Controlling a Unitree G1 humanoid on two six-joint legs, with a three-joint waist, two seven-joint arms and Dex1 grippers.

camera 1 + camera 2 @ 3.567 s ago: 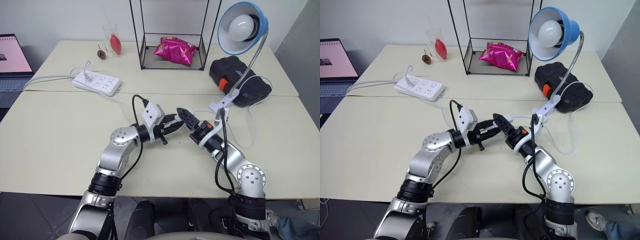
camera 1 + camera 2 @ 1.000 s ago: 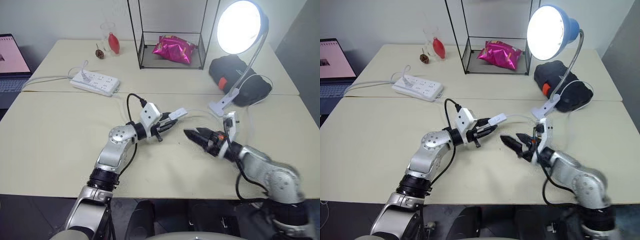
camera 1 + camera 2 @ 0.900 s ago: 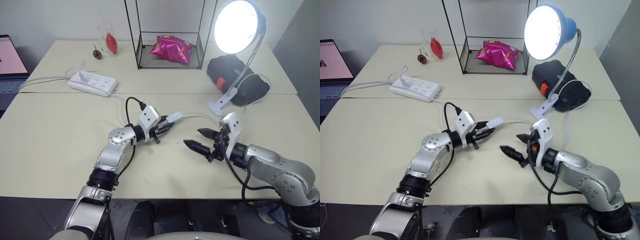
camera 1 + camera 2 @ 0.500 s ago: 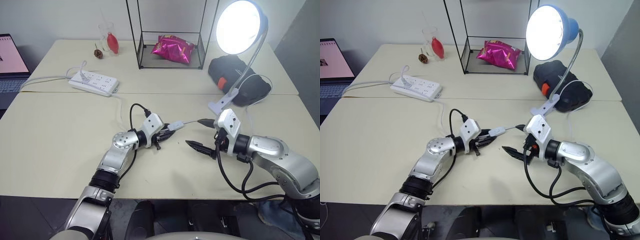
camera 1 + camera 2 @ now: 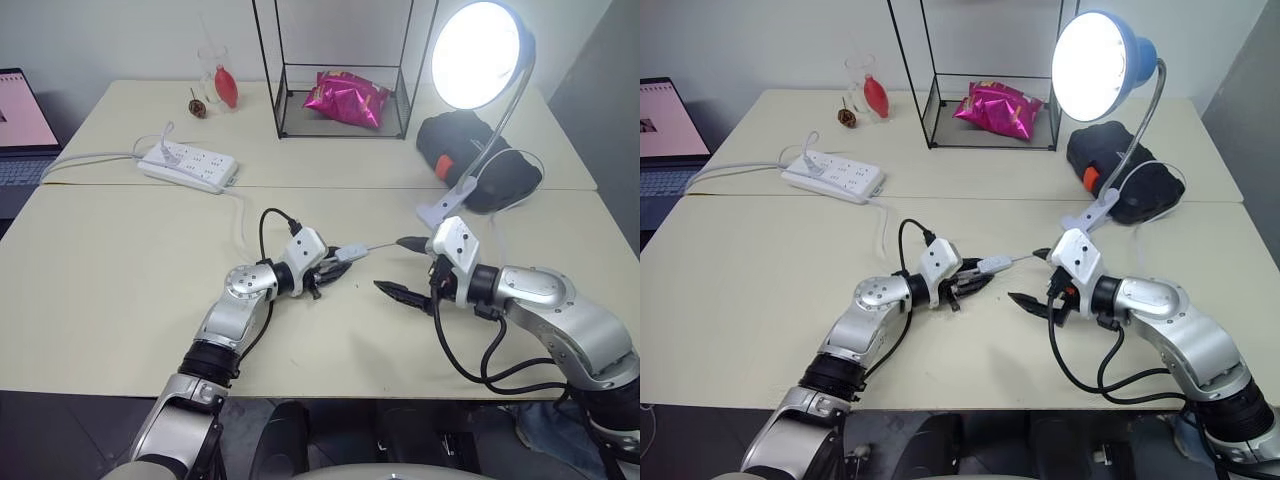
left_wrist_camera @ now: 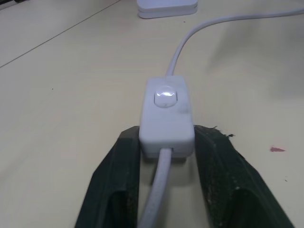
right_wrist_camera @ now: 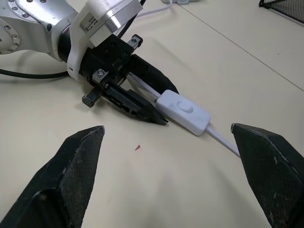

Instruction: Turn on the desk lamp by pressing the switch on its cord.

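The switch [image 6: 166,116] is bracketed by the left gripper's [image 5: 335,270] fingers; the right gripper's [image 5: 403,268] fingers are spread wide, empty, mid-worktop [image 5: 120,280].

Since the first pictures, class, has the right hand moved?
Yes. The right hand has moved a little, still close to the switch, and stands open, apart from the left hand.

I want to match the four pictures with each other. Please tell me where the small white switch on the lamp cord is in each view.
Left eye view: switch mid-table, at the left gripper.
Right eye view: same place.
Left wrist view: centre, between the black fingers.
Right wrist view: centre, on the table.
Shared landmark: the cord leaving the switch.
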